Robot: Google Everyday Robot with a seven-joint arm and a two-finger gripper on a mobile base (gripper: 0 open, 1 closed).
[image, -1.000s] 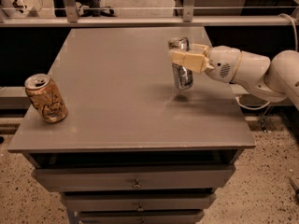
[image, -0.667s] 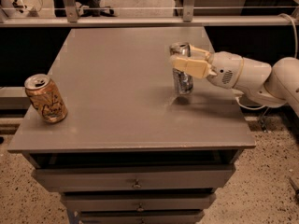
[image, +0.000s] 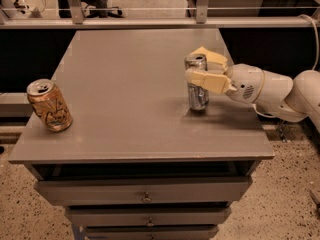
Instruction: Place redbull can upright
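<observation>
The redbull can (image: 198, 95) is slim and silver with a pull-tab top. It stands upright on the grey table (image: 130, 94), right of centre, with its base on the surface. My gripper (image: 201, 68) reaches in from the right. Its cream fingers (image: 206, 80) sit on either side of the can's upper half, starting to open around it. The white arm (image: 265, 89) stretches off toward the right edge.
A wider gold-orange can (image: 49, 105) stands upright near the table's front left edge. The table has drawers (image: 146, 190) below its front edge. A metal rail (image: 150, 21) runs along the back edge. Speckled floor lies to both sides.
The gripper has lowered a little with the can. The can now rests upright on the table at nearly the same spot. The gold-orange can has not moved.
</observation>
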